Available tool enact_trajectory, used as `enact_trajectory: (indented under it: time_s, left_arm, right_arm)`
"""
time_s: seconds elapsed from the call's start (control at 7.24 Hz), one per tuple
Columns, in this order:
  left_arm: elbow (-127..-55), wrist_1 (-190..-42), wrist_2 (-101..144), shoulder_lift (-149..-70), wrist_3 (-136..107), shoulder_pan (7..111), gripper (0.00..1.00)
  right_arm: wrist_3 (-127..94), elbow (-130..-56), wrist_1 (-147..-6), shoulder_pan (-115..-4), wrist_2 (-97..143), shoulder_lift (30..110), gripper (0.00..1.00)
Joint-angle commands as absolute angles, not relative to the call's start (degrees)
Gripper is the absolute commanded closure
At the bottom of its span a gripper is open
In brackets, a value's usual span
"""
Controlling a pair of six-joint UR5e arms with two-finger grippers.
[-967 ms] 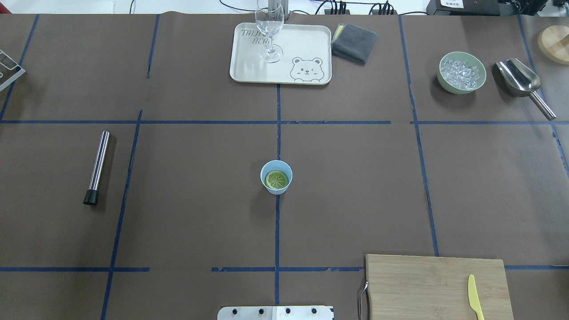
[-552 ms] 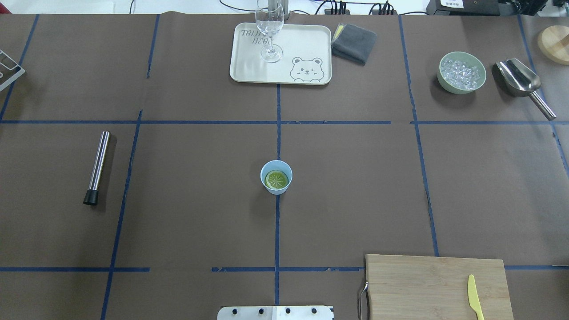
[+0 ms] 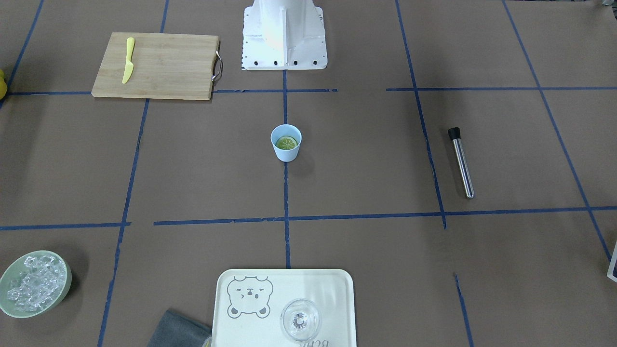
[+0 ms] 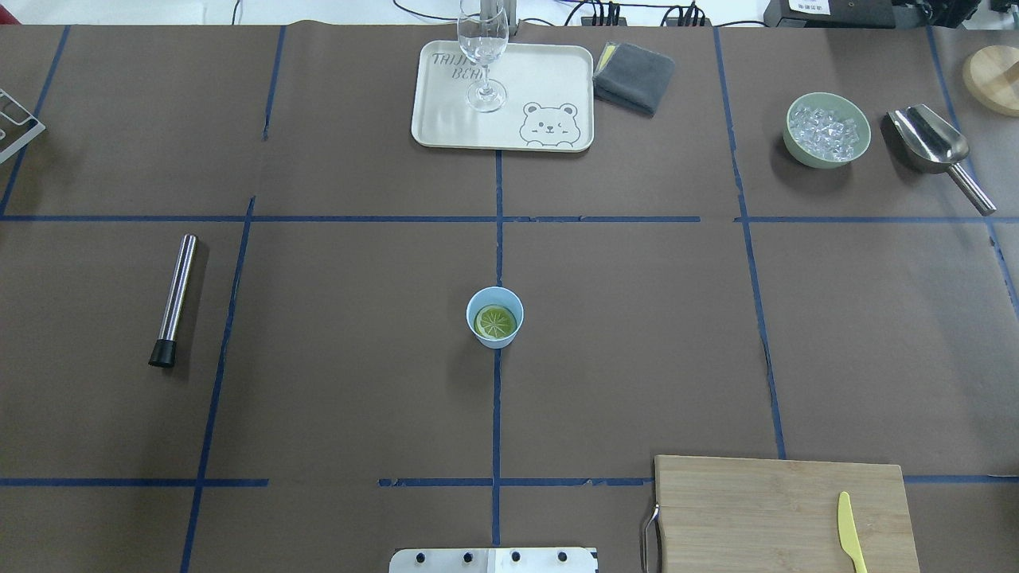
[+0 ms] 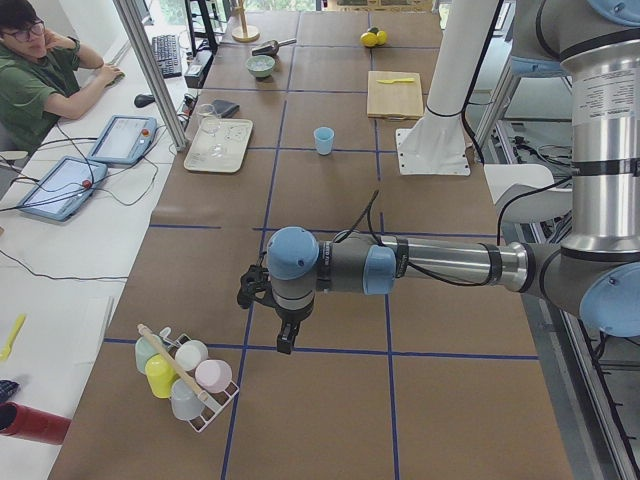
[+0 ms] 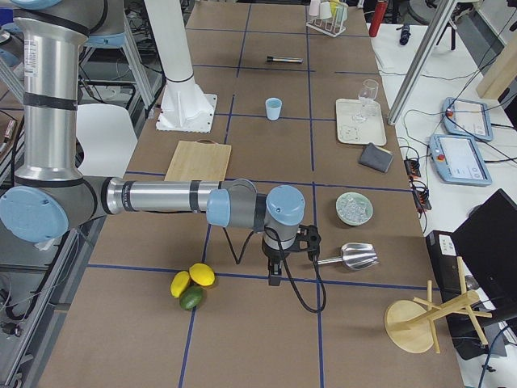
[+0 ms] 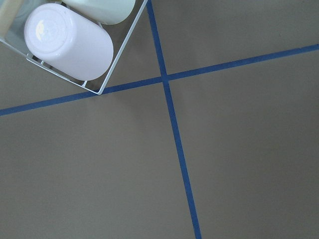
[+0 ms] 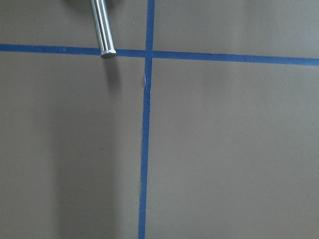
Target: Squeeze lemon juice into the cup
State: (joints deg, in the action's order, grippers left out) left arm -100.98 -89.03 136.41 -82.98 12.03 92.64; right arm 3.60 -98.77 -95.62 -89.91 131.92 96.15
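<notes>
While both arms reach out low over opposite ends of the table, the cup [image 4: 495, 343] stands upright at dead centre, right on the middle tape line. And the lemon [image 4: 495, 321] is sitting inside it, cut face up, segment lines showing, below the rim!

Over to the left gripper [image 5: 285, 345]: it hangs pointing down above the brown paper, just beside the wire rack [image 5: 200, 400] of upturned mugs and well apart from the cup. Only the side view catches it, so I cannot tell how its jaws stand.

The right gripper [image 6: 275, 279] points down at the far end, near the handle of the metal scoop [image 6: 355, 257], with whole yellow fruits [image 6: 202, 275] lying on the paper close by. Again, I cannot tell whether its jaws are spread or pressed together.

Elsewhere, the knife [image 4: 850, 532] lies on the cutting board [image 4: 764, 509], the wine glass [image 4: 483, 56] stands on the bear tray [image 4: 541, 76], and the bowl of ice [image 4: 828, 161] sits next to the scoop.
</notes>
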Motion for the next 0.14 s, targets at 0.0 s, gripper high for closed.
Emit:
enact_trajectory:
  time_s: [0.0]
  left_arm:
    - [-101.1,-89.0,136.4,-83.1,12.0,92.6,0.0]
  right_arm:
    - [3.6,-98.8,-95.6,-89.9,131.9,96.2,0.0]
